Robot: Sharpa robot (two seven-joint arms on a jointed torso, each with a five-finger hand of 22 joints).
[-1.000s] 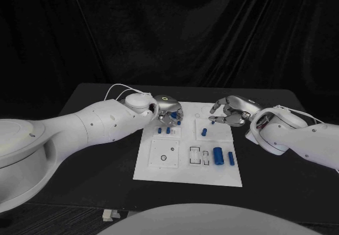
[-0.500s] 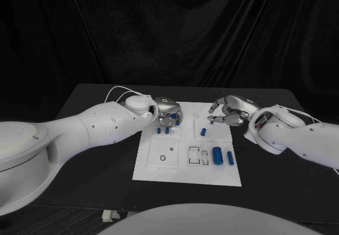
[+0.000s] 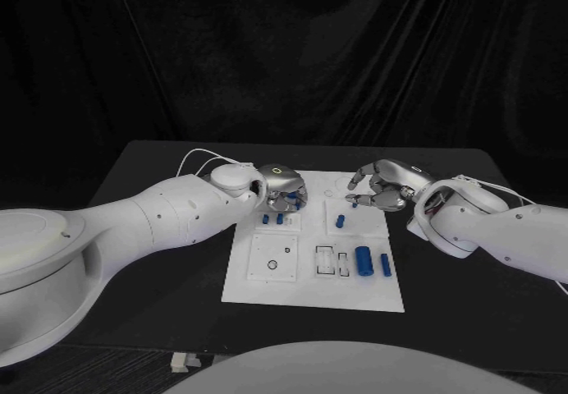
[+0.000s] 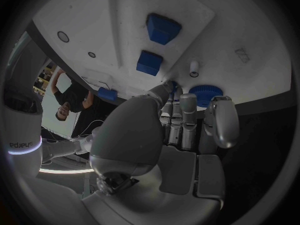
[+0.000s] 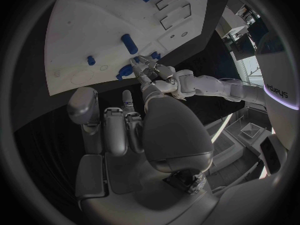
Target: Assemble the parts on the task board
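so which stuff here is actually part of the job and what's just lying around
Part of the job: task board; blue parts on it; left robot hand and right robot hand, both over the board's far end.

Lying about: white cable by the left arm; black table.

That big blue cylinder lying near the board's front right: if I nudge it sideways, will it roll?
Probably. The big blue cylinder looks round and lies on its side on the task board, so a sideways nudge would likely roll it. It looks rigid and smooth, so it may slip in a pinch.
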